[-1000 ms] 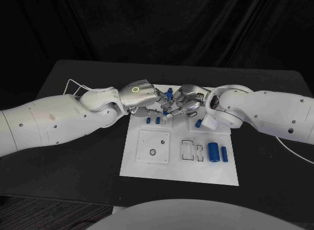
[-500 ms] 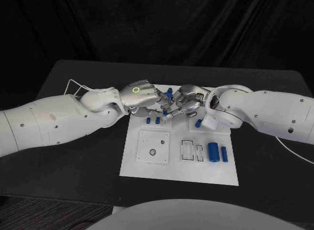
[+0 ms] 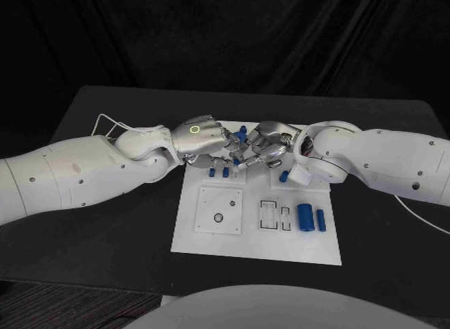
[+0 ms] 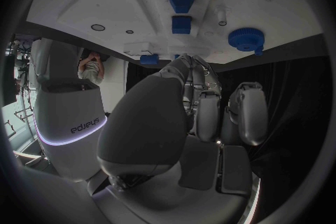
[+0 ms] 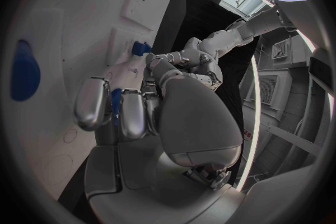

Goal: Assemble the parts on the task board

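Note:
The white task board (image 3: 235, 236) lies mid-table. Both hands meet over its far end. My left hand (image 3: 200, 139) has its fingers (image 4: 207, 112) curled in, their tips close to a small blue part (image 3: 239, 140) between the hands; whether they grip it is hidden. My right hand (image 3: 265, 149) faces it, and a blue sliver of a part (image 5: 115, 105) shows pinched between its fingers (image 5: 91, 103). A blue gear (image 4: 246, 39) sits on the board beyond the left hand, and two blue blocks sit just nearer than that hand. My left hand (image 5: 183, 60) appears past the right one.
Nearer on the board lie a thick blue cylinder (image 3: 305, 217) and a thin one (image 3: 322, 219), beside narrow slots (image 3: 269, 214). Two short blue pegs (image 3: 213, 173) and another (image 3: 285, 177) stand under the hands. A square plate with holes (image 3: 220, 209) sits at the board's left.

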`<state>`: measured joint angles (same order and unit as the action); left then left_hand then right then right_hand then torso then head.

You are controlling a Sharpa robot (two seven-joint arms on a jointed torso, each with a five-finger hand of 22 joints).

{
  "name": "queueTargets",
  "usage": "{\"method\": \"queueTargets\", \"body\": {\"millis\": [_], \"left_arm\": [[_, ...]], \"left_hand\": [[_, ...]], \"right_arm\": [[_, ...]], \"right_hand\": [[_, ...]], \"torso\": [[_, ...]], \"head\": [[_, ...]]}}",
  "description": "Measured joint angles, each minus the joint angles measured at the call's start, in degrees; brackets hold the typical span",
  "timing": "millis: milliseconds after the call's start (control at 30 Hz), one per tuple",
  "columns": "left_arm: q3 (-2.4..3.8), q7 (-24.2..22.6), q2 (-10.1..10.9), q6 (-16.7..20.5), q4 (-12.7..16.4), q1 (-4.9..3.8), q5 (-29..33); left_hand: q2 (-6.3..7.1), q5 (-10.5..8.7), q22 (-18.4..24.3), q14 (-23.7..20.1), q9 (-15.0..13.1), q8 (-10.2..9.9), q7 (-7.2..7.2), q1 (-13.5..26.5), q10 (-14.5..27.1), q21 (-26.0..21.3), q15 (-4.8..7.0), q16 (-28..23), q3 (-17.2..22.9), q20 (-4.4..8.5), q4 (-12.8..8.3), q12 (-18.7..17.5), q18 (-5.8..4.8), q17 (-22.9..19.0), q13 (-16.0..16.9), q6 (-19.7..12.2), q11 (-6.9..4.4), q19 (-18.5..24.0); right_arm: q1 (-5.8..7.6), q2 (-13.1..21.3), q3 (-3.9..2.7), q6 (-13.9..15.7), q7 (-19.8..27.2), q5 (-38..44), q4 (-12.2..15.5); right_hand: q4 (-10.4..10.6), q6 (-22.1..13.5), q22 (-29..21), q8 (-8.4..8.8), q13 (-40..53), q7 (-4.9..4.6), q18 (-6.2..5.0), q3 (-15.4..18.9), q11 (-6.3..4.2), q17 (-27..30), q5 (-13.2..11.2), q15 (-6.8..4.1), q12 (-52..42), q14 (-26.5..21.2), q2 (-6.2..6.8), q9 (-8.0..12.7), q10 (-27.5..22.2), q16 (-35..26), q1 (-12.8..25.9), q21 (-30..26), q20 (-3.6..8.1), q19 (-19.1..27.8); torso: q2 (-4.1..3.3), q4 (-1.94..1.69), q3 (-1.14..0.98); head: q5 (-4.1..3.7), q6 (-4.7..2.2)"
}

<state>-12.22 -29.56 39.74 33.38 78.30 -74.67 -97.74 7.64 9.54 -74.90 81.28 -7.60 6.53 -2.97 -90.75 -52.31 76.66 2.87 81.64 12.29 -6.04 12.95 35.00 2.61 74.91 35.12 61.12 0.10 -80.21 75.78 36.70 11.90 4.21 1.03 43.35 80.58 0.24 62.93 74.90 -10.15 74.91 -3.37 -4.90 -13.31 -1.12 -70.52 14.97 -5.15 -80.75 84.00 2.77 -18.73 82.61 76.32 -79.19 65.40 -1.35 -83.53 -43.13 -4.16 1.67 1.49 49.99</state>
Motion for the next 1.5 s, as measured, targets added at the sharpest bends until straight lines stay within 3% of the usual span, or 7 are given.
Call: {"method": "queueTargets", "body": {"millis": [533,1033,1100,1300,1500], "left_arm": [[0.01,-0.7,-0.2,-0.5,-0.4,0.08,0.0],[0.02,-1.0,-0.4,-0.5,-0.5,0.16,0.0],[0.02,-1.0,-0.4,-0.5,-0.6,0.16,0.0],[0.06,-0.9,-0.4,-0.5,-0.7,0.17,0.0],[0.06,-0.8,-0.5,-0.5,-0.7,0.17,0.0]], "left_hand": [[-1.14,4.29,0.0,0.0,-0.4,0.0,-0.01,0.3,-0.2,0.0,0.00,0.0,1.4,0.00,-0.1,0.0,0.00,0.0,0.1,0.4,-0.20,0.0],[-1.44,5.44,0.0,0.2,-0.8,0.5,0.00,0.5,-0.8,0.2,0.20,0.0,2.1,0.00,-0.5,0.0,0.00,0.0,0.4,1.4,-0.40,0.0],[-1.58,5.44,0.0,0.2,-0.9,0.5,0.01,0.7,-0.8,0.2,0.20,0.0,2.1,0.00,-0.5,0.0,0.00,0.0,0.4,1.4,-0.40,0.0],[-1.58,5.82,0.0,0.2,-0.9,0.5,0.01,0.7,-0.8,0.2,0.20,0.0,2.1,0.01,-0.5,0.0,0.00,0.0,0.4,1.4,-0.40,0.0],[-1.58,5.82,0.0,0.2,-0.9,0.5,-0.22,0.7,-0.8,0.2,0.20,0.0,2.2,0.01,-0.6,0.0,0.00,0.0,0.4,1.7,-0.40,0.0]], "right_arm": [[0.00,0.1,0.04,-0.6,-0.1,-1.5,-0.2],[0.00,0.2,0.07,-1.7,-0.2,-2.7,-0.4],[0.00,0.2,0.07,-1.8,-0.2,-2.8,-0.4],[0.00,0.2,0.08,-2.4,0.0,-2.9,-0.2],[0.00,0.2,0.03,-2.9,0.5,-3.1,0.0]], "right_hand": [[0.2,0.1,0.0,-0.23,-0.1,0.11,0.00,0.1,0.00,0.1,0.0,0.00,0.0,0.0,-0.13,0.0,0.0,-0.2,0.1,0.0,0.00,0.0],[0.6,0.2,0.0,-0.15,-0.7,-0.04,0.00,0.4,0.01,0.3,0.0,0.00,0.4,0.0,-0.12,-0.3,-0.4,-0.2,0.1,-0.5,0.00,0.0],[0.7,-0.3,0.0,-0.15,-0.8,-0.47,0.00,0.5,0.21,0.3,-0.4,0.00,0.6,0.0,-0.12,-0.4,-0.6,-0.4,0.1,-0.9,0.00,0.0],[1.2,-4.2,0.0,2.14,-1.2,-1.74,0.00,1.0,0.93,0.7,-1.1,1.01,0.9,-0.1,-0.14,0.4,-1.3,-0.7,0.1,-1.6,-0.51,0.5],[1.5,-6.9,0.0,3.57,-1.7,-2.34,-0.01,1.1,1.34,1.1,-1.7,1.32,1.1,0.1,-0.15,1.1,-1.7,-1.1,0.1,-2.5,-0.94,0.9]], "torso": [[0.02,-0.05,0.01],[0.03,-0.04,0.03],[0.03,-0.04,0.03],[0.04,-0.04,0.03],[0.07,-0.04,0.01]], "head": [[-0.11,0.00],[-0.20,0.00],[-0.20,0.00],[-0.19,0.00],[-0.16,0.00]]}}
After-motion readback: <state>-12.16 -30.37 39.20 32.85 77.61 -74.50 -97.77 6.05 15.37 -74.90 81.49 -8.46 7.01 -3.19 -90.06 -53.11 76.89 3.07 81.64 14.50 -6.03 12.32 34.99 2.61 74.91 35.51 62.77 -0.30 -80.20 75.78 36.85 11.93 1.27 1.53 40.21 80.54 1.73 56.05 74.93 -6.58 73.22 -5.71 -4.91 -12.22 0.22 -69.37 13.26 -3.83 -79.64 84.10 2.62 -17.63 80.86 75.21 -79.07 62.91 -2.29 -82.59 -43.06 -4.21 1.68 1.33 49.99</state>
